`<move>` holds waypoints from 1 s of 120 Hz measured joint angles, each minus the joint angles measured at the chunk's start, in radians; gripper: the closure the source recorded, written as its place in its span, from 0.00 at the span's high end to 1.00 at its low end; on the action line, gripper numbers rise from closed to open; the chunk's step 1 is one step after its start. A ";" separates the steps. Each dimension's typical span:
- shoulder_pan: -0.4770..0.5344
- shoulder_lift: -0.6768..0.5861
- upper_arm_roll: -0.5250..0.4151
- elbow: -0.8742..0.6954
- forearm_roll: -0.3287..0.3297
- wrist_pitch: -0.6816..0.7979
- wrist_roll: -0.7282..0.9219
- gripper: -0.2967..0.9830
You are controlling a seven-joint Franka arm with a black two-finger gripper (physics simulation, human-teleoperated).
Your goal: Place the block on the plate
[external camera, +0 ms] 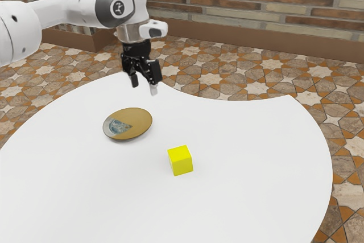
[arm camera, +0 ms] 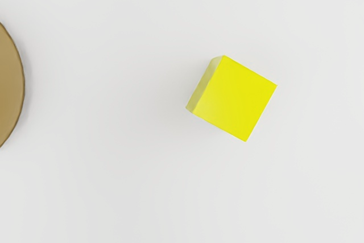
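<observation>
My gripper (external camera: pixel 144 86) hangs high over the table in the exterior view, its two fingers apart with nothing between them. The yellow block (external camera: pixel 180 160) rests on the white tabletop, lower in that view and toward the exterior view's right from the gripper. A round plate (external camera: pixel 139 122), golden brown with a grey-blue patch, lies on the table apart from the block, toward the exterior view's left. In the wrist view the block (arm camera: pixel 234 99) shows its top and one side, turned at an angle, and part of the plate (arm camera: pixel 9 86) appears.
The white table (external camera: pixel 250 157) has a curved outline with an inward-curving far edge. Beyond it are a patterned tile floor (external camera: pixel 227 72) and a brick wall (external camera: pixel 256 4).
</observation>
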 joint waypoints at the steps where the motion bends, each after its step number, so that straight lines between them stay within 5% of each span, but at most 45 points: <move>1: -0.002 0.005 0.000 0.000 0.000 0.004 0.008 0.77; 22: -0.060 0.100 0.009 -0.003 -0.003 0.100 0.177 0.77; 52: -0.311 0.230 0.256 0.051 -0.026 0.169 0.378 0.77; 120: -0.365 0.356 0.279 0.069 -0.088 0.266 0.630 0.77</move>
